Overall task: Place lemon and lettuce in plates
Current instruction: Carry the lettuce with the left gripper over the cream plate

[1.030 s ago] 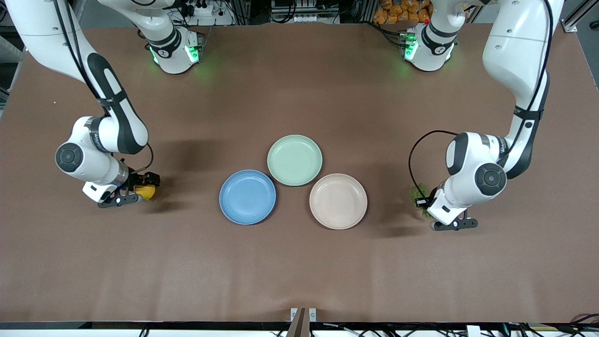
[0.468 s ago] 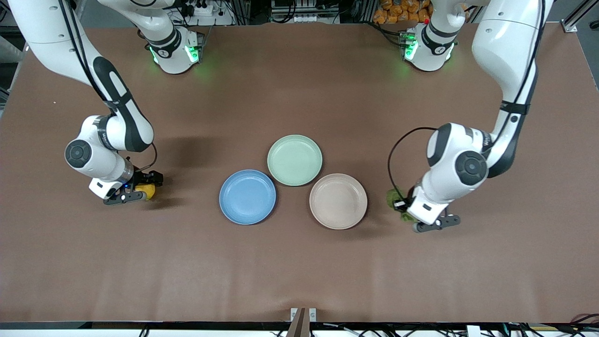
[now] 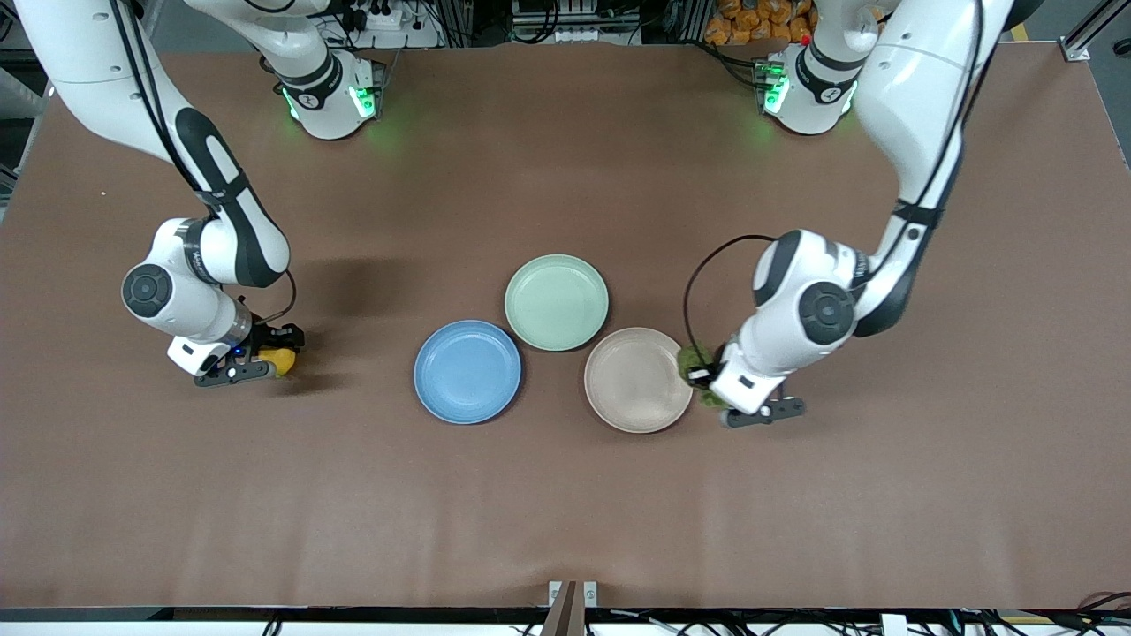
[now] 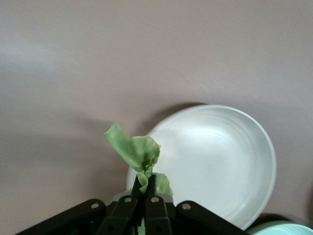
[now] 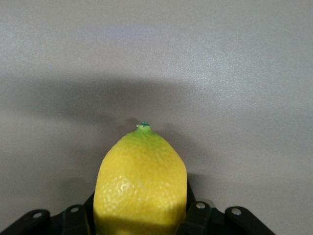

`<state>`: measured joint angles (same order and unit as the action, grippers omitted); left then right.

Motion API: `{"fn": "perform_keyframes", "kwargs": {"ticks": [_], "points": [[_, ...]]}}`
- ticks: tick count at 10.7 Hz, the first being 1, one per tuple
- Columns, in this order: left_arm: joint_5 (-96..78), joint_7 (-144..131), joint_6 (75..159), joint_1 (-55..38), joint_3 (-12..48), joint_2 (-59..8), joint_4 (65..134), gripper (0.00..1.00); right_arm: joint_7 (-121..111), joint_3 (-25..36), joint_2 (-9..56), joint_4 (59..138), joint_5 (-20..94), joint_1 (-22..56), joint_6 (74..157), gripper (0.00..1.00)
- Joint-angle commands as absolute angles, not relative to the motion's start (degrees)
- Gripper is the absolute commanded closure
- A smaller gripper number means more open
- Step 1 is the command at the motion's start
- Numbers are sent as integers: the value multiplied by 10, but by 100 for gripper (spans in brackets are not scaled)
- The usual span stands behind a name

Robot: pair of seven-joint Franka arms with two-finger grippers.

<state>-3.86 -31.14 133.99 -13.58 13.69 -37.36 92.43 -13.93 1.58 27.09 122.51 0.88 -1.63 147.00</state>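
Right wrist view: the lemon [image 5: 141,183] points its green tip up-frame, clamped by the right gripper [image 5: 139,218]; the left gripper [image 4: 145,203] pinches the lettuce [image 4: 137,154] beside the beige plate [image 4: 230,161].

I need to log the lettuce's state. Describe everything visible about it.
The lettuce is a light to dark green, wrinkly, crumpled leaf piece, soft and thin by its look. The left gripper is shut on its lower part, and the free end points away from the fingers. It hangs over the edge of the beige-white plate, touching only the gripper.
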Motion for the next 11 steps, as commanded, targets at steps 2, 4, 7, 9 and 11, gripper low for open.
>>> {"fn": "perform_keyframes", "kwargs": {"ticks": [2, 4, 7, 9, 11], "points": [[-61, -312, 1351, -171, 139, -398, 900, 100, -136, 14, 265, 1215, 7, -19, 1452, 68], [-60, -321, 1352, -193, 138, -397, 900, 79, -136, 13, 263, 1199, 8, -19, 1422, 69], [-51, -318, 1356, -198, 134, -390, 903, 0, -135, 13, 262, 1188, 8, -14, 1405, 73], [-53, -320, 1356, -190, 132, -385, 903, 0, -134, 12, 263, 1174, 12, -4, 1393, 76], [-52, -320, 1356, -165, 119, -378, 902, 0, -120, 12, 263, 1148, 15, 16, 1355, 76]]}}
